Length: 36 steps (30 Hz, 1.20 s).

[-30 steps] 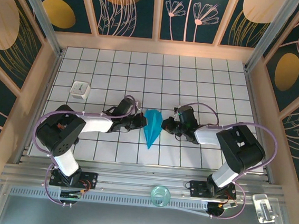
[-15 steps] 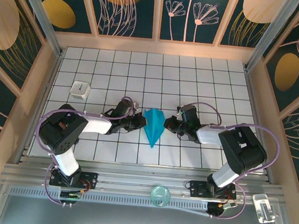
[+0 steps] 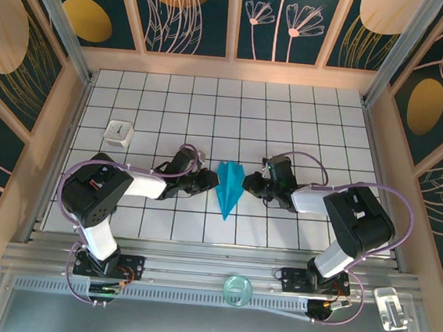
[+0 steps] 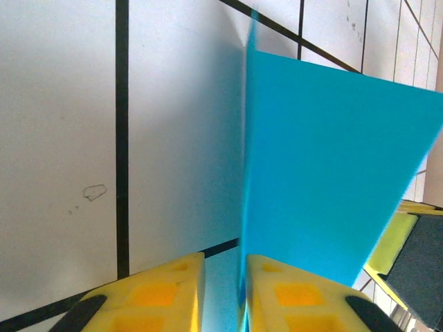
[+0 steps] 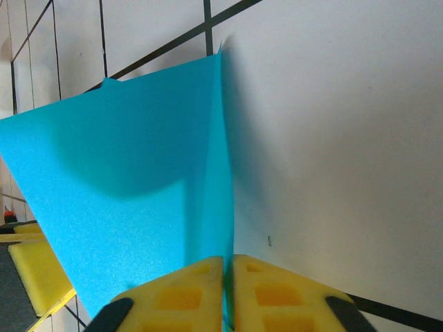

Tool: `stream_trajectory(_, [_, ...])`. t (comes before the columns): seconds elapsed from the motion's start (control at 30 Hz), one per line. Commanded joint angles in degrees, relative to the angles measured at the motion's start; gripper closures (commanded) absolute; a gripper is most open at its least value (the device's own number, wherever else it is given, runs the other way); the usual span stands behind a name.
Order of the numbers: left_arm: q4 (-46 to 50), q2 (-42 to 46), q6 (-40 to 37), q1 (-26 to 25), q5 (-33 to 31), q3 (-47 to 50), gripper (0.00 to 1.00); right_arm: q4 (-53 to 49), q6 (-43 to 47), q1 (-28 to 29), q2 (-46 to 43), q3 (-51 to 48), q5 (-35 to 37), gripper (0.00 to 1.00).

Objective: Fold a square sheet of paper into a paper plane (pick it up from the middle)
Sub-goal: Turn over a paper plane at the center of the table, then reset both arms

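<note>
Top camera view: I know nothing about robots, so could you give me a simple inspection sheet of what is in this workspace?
Surface: white grid-tiled table, no spills seen.
Job's things: teal paper plane sits between the two grippers, point toward the arm bases.
Clutter: small white cube at the left; clear round dish on the front rail.
Grippers: left gripper slightly open at the paper's edge; right gripper shut on the paper plane.
Cables: purple cables loop along both arms, clear of the paper.
Surroundings: dark plant-patterned panels in wooden frames.
</note>
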<state>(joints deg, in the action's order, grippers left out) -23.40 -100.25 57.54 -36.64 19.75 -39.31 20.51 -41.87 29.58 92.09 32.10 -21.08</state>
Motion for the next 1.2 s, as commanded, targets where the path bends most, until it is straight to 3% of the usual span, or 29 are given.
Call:
stream_trajectory(0.0, [-0.70,1.60,0.28,0.52,1.39,0.02,0.72,-0.38,1.13,-0.55,-0.50,0.52,-0.19,0.85])
stream_trajectory(0.3, [2.14,7.50,-1.41,1.81,0.62,0.37,0.58,-2.54,1.57,-2.56,-4.85,0.81,-0.75,0.71])
stream_trajectory(0.43, [8.00,12.91,-7.39,3.46,-4.50,-0.74,0.48,-6.96,4.06,-5.57,-9.26,1.76,1.03,0.61])
stream_trajectory(0.63, [17.41,23.66,-20.28,7.03,-20.98,-2.31,0.29,-20.49,14.76,-8.63,-15.88,7.97,18.60,0.42])
stream_trajectory(0.83, [17.94,33.79,-30.17,12.48,-40.16,-0.17,0.05,-23.73,21.34,-11.46,-18.04,10.76,42.24,0.09])
stream_trajectory(0.93, [14.10,37.51,-36.05,14.32,-50.78,3.05,0.01,-20.72,23.26,-13.67,-18.09,9.25,50.83,0.02])
stream_trajectory(1.03, [7.79,39.14,-41.41,16.51,-59.55,8.04,0.01,-14.24,25.12,-17.04,-17.71,5.68,56.81,0.01])
stream_trajectory(1.1, [2.85,38.87,-44.47,18.81,-61.63,11.36,0.01,-8.76,27.13,-19.44,-16.82,2.78,58.83,0.01])
stream_trajectory(1.17, [-2.22,37.29,-46.71,21.57,-60.88,14.82,0.01,-2.98,28.70,-22.19,-16.01,-0.77,56.24,0.01])
